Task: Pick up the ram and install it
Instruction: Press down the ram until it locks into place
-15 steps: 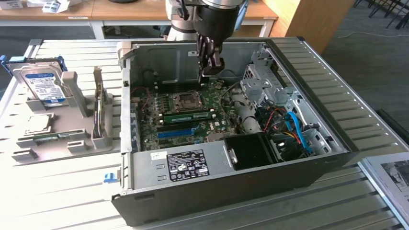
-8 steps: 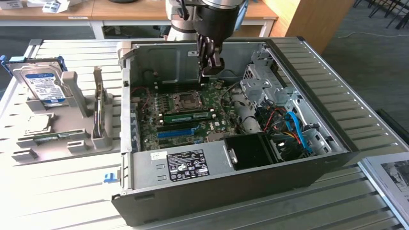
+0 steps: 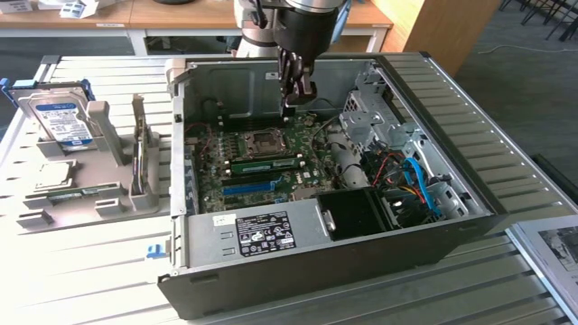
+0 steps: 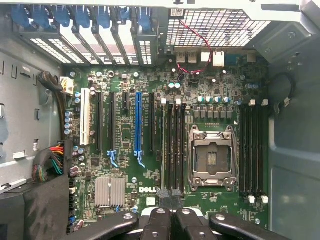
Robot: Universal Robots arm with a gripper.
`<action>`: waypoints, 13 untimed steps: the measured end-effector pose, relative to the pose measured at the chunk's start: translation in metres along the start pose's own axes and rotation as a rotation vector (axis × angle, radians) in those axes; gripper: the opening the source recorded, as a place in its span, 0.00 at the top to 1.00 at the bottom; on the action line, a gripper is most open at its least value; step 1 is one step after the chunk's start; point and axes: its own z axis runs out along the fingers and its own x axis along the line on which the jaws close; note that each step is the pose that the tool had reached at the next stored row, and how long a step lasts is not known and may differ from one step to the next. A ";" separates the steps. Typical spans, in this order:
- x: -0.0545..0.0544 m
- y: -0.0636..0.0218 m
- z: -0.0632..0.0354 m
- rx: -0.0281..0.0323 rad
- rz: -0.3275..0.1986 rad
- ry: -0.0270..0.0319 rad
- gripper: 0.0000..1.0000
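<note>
The pincer (image 3: 298, 100) hangs inside the open case (image 3: 316, 271), above the back of the motherboard (image 3: 271, 196), with its two dark tips pressed together and gripping no part. The ram (image 3: 267, 164) is apart from it, lying along a slot just in front of the CPU socket (image 3: 264, 141), green with a pale label, and a blue slot (image 3: 248, 187) runs nearer the front. Towards the exterior view's left, a grey holder (image 3: 81, 196) on the desk (image 3: 91, 271) carries a hard drive (image 3: 61, 122) standing upright.
</note>
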 end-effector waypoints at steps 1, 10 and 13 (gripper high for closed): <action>0.000 0.0000 0.0000 0.0000 0.000 0.0000 0.90; 0.000 -0.0040 -0.0003 -0.0003 0.000 -0.0002 0.90; 0.000 -0.0100 -0.0004 -0.0014 0.000 -0.0003 0.90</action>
